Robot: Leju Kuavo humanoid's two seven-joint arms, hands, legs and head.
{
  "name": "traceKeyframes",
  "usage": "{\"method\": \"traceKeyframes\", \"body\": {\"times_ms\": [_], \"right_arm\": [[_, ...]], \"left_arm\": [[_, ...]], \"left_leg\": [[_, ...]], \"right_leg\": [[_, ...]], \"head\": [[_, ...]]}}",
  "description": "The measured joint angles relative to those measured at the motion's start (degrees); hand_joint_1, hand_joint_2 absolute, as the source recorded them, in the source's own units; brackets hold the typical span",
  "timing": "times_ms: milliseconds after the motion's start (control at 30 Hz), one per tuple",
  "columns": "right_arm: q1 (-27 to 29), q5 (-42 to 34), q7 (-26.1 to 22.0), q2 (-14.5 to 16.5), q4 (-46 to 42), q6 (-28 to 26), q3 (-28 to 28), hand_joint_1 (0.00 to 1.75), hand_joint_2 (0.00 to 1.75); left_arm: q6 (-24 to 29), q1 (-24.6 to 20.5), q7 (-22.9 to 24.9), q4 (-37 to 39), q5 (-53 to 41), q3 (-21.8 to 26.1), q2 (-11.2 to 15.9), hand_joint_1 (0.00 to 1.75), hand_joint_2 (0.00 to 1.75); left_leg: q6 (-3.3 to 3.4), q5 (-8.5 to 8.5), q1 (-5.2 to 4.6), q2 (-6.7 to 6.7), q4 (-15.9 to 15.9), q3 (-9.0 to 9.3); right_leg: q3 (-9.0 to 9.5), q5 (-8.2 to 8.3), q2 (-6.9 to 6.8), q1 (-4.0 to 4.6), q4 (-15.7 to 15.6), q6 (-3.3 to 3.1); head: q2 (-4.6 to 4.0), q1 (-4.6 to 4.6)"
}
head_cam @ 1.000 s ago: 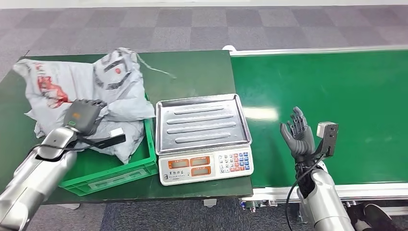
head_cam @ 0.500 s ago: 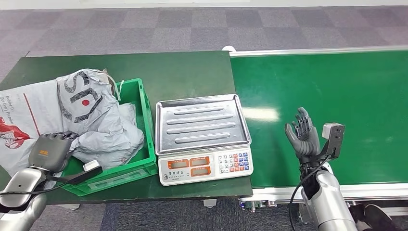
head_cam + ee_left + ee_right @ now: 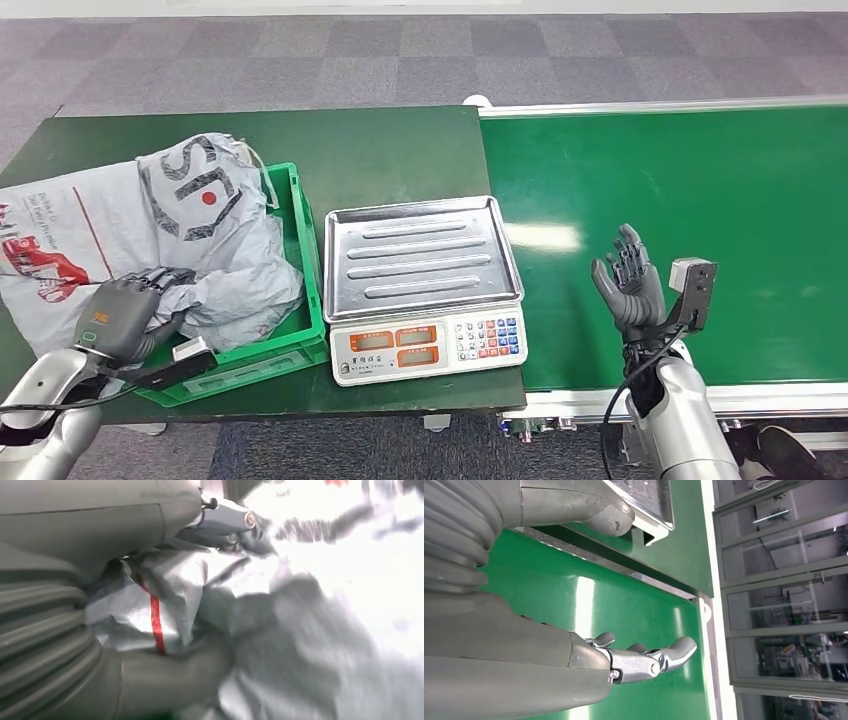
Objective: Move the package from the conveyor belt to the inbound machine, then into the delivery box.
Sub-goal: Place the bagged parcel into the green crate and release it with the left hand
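Note:
A crumpled grey package (image 3: pixel 215 240) with black lettering and a red dot lies partly in the green delivery crate (image 3: pixel 312 300). It spills over the crate's left side beside a white bag (image 3: pixel 55 250) with red print. My left hand (image 3: pixel 125 315) grips a fold of the grey package at the crate's near left corner. In the left wrist view the hand (image 3: pixel 75 580) has grey plastic (image 3: pixel 300 630) with a red stripe pinched between thumb and fingers. My right hand (image 3: pixel 628 285) is held upright and open above the green conveyor belt (image 3: pixel 700 180), holding nothing.
The weighing scale (image 3: pixel 420 255), with a bare steel tray and a keypad front, stands between crate and belt on the dark green table (image 3: pixel 400 150). In the right wrist view my open right hand (image 3: pixel 574 645) hovers over the belt (image 3: pixel 624 605), with the scale's corner (image 3: pixel 649 505) beyond.
My left hand drew back toward me and to the left, dragging the bags left and uncovering the crate's right side, then edged slightly forward. The right hand shifted slightly right.

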Motion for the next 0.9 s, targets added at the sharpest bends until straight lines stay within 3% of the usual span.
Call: {"method": "traceKeyframes", "body": {"times_ms": [133,367,667,800,900], "right_arm": [[0.89,0.45,0.62,0.01,-1.16,0.05,-0.24,0.00,1.75],[-0.58,1.78,1.37,0.02,-0.81,0.37,-0.22,0.00,1.75],[-7.42,4.70,0.67,-0.08,4.56,1.98,4.06,0.00,1.75],[-12.73,6.15,-1.38,0.08,8.53,2.51,7.56,0.00,1.75],[-14.81,6.24,-3.26,0.28,9.50,2.26,9.70,0.00,1.75]], "left_arm": [[-5.57,-2.71,-4.00,-0.42,12.77,-1.45,-2.01,0.00,1.75],[-26.53,-8.58,-11.14,0.81,41.04,-4.13,-3.55,0.00,1.75],[-30.64,-17.75,-12.79,7.45,53.74,-7.95,-9.24,0.00,1.75],[-34.63,-21.47,-12.21,11.05,61.96,-9.85,-14.64,0.00,1.75],[-34.31,-24.49,-11.54,14.10,64.44,-12.19,-19.99,0.00,1.75]], "left_leg": [[0.01,0.01,-0.01,-0.06,0.00,-0.02],[0.00,0.08,-0.01,-0.13,0.01,0.00],[0.05,0.13,-0.05,-0.20,0.05,-0.01],[0.14,0.20,-0.07,-0.33,0.10,-0.04],[0.16,0.21,-0.07,-0.51,0.14,-0.06]], "right_leg": [[0.03,0.00,-0.13,-0.01,0.00,0.00],[0.05,0.02,-0.20,-0.01,0.00,0.00],[0.07,0.08,-0.27,-0.04,0.00,0.04],[0.10,0.10,-0.38,-0.05,0.00,0.07],[0.18,0.10,-0.55,-0.06,0.00,0.08]], "head": [[-0.01,0.01],[-0.01,0.01],[-0.01,0.01],[-0.01,-0.01],[-0.01,0.01]]}}
